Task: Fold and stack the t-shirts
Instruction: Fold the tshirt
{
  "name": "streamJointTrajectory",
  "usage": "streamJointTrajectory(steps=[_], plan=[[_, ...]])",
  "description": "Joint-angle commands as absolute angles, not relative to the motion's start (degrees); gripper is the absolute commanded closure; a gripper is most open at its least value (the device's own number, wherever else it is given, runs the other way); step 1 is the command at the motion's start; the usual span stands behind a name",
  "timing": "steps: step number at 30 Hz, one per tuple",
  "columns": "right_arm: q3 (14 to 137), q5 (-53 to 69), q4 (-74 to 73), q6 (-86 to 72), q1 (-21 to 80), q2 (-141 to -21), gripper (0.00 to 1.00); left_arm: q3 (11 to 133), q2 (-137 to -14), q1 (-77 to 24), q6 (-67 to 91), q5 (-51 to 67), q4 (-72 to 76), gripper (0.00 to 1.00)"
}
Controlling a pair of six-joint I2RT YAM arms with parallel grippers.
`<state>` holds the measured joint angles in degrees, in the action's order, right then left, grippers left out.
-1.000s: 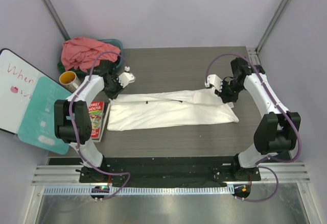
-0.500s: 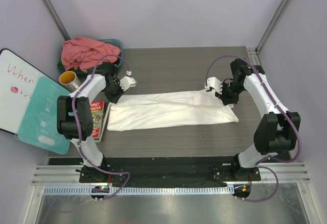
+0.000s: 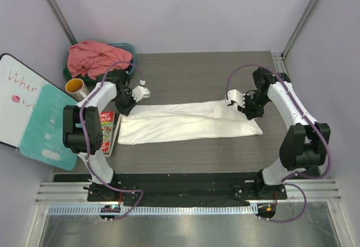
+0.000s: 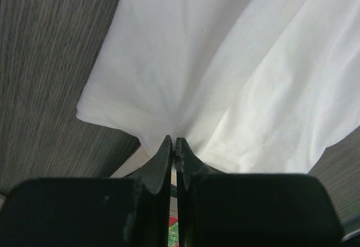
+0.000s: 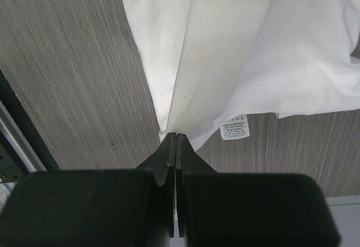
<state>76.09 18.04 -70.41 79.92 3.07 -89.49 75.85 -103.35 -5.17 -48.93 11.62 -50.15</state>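
I am holding the white t-shirt [image 3: 185,122] with both arms. My left fingers [image 4: 169,147] are pressing together on a pinch of its cloth at the left end, and the cloth is spreading away from the tips in soft folds. My right fingers [image 5: 170,143] are clamping in the same way on the cloth at the right end, just beside a small sewn label [image 5: 234,127]. In the top view the shirt is lying as a long band across the middle of the dark wood-grain worktop [image 3: 197,70], folded lengthwise, and it is reaching from one pair of fingers to the other. The salmon-pink t-shirt [image 3: 93,57] is sitting in a crumpled heap in the teal basin [image 3: 129,48] at the far left corner, well apart from the white one. Near my left arm a mug with a yellow inside [image 3: 75,86] is standing, and a red and green book [image 3: 105,124] is lying at the left edge of the worktop, near a whiteboard [image 3: 14,89].
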Motion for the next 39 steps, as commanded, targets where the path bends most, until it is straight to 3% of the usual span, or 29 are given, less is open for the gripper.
streamJointTrajectory(steps=[1,2,4,8,11,14,19,22,25,26,29,32,36,39], plan=[[75.06,16.79,-72.33,81.47,3.43,-87.54,0.99,76.82,-102.57,-4.92,-50.8,11.43,-52.82,0.95],[74.8,16.53,-72.42,81.74,3.6,-87.54,0.99,76.82,-102.74,-4.92,-51.32,11.16,-53.34,0.85],[74.71,16.26,-73.04,82.61,3.69,-87.54,0.98,77.43,-103.09,-4.92,-52.2,11.16,-54.66,0.75],[74.44,14.77,-74.62,84.11,4.31,-87.89,0.8,78.49,-104.24,-4.92,-53.44,9.67,-57.48,0.45],[74.53,14.5,-75.85,84.99,4.39,-88.07,0.64,78.49,-104.5,-4.92,-53.61,8.35,-57.04,0.34],[74.01,14.15,-77.08,86.04,4.57,-87.63,0.61,78.57,-104.5,-4.92,-53.44,7.47,-56.43,0.33],[73.48,13.36,-73.84,84.65,4.48,-87.36,0.62,77.87,-103.8,-4.57,-51.24,4.58,-51.52,0.32],[72.69,12.66,-66.29,79.73,4.4,-87.71,0.7,78.66,-103.8,-3.87,-48.88,2.55,-46.77,0.3],[71.81,13.44,-58.11,75.5,3.69,-88.85,0.84,81.03,-104.15,-3.52,-46.85,2.99,-45.0,0.3],[72.59,13.71,-55.92,74.8,3.52,-89.47,0.93,81.64,-104.5,-3.52,-46.58,3.34,-44.83,0.3],[75.84,15.9,-54.06,69.89,3.25,-92.89,0.99,83.23,-104.5,-3.52,-45.88,4.57,-44.56,0.32],[77.87,17.75,-51.87,66.72,2.99,-96.5,0.99,84.02,-104.94,-3.52,-45.88,5.89,-44.74,0.41],[77.52,18.54,-44.84,61.63,2.81,-100.01,0.99,84.9,-106.25,-3.52,-44.91,7.12,-44.82,0.7],[79.1,18.2,-40.88,59.16,2.81,-103.88,0.99,85.87,-106.79,-3.6,-44.21,7.47,-45.26,0.8]])
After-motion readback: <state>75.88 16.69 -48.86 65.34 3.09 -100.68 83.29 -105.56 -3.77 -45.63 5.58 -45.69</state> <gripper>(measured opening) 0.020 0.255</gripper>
